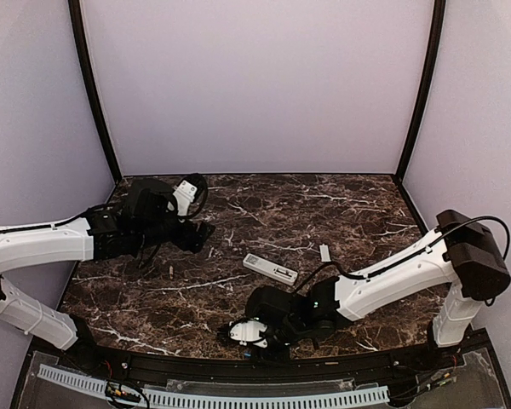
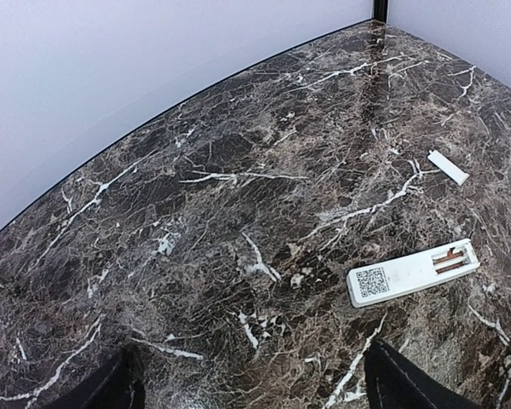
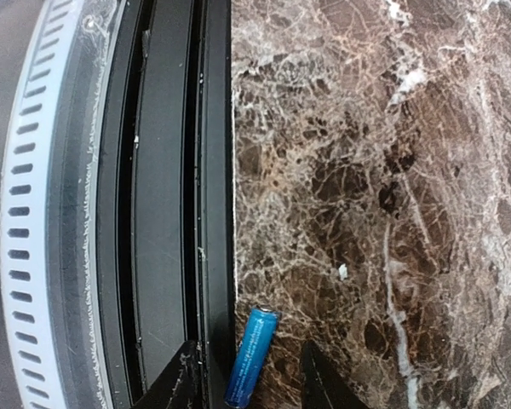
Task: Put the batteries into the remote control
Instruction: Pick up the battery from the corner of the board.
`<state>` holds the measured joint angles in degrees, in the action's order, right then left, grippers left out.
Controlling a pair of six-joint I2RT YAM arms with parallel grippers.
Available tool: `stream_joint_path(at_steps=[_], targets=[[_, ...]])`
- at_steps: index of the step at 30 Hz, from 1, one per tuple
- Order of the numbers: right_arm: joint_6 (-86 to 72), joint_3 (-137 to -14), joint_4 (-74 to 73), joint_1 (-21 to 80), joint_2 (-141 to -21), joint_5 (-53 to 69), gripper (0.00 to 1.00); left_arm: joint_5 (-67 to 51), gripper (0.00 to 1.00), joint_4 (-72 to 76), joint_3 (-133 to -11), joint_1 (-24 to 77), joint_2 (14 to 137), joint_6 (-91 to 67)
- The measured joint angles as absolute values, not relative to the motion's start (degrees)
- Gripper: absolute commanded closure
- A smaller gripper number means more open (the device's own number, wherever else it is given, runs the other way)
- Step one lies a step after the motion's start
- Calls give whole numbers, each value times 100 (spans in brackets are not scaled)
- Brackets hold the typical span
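A blue battery (image 3: pixel 251 358) lies on the marble right at the table's near edge. My right gripper (image 3: pixel 247 348) hangs over it, open, one finger on each side, with a gap between each finger and the battery. In the top view that gripper (image 1: pixel 243 332) is low at the front centre. The white remote control (image 1: pixel 270 270) lies back-up mid-table, its QR label and uncovered battery recess (image 2: pixel 450 256) showing in the left wrist view. My left gripper (image 1: pixel 200 232) hovers wide open at the left, holding nothing; its fingertips (image 2: pixel 383 375) frame bare marble.
A small pale grey cover piece (image 1: pixel 324 253) lies right of the remote and shows again as the cover piece (image 2: pixel 448 167). A black rail (image 3: pixel 166 213) and a white slotted strip (image 3: pixel 25 213) run just beyond the table's near edge. Lilac walls enclose the other sides.
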<state>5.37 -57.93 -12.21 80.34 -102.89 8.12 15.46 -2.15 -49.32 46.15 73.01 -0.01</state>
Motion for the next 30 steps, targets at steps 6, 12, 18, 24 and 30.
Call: stream_joint_path(at_steps=[6, 12, 18, 24, 30], targets=[[460, -5813, -1240, 8141, -10449, 644, 76, 1553, 11, -342, -4976, 4615, 7299, -117], [311, -5817, -1249, 8145, -10457, 467, 84, 1557, 11, -360, -4989, 4615, 7238, -200], [266, -5990, -1540, 8191, -10514, 217, 86, 1559, 12, -364, -5000, 4615, 7076, -217], [237, -6117, -1885, 8241, -10532, -56, 88, 1562, 12, -368, -5046, 4615, 7006, -217], [237, -6265, -2095, 8289, -10595, -84, 100, 1562, 12, -397, -5048, 4615, 7004, -217]])
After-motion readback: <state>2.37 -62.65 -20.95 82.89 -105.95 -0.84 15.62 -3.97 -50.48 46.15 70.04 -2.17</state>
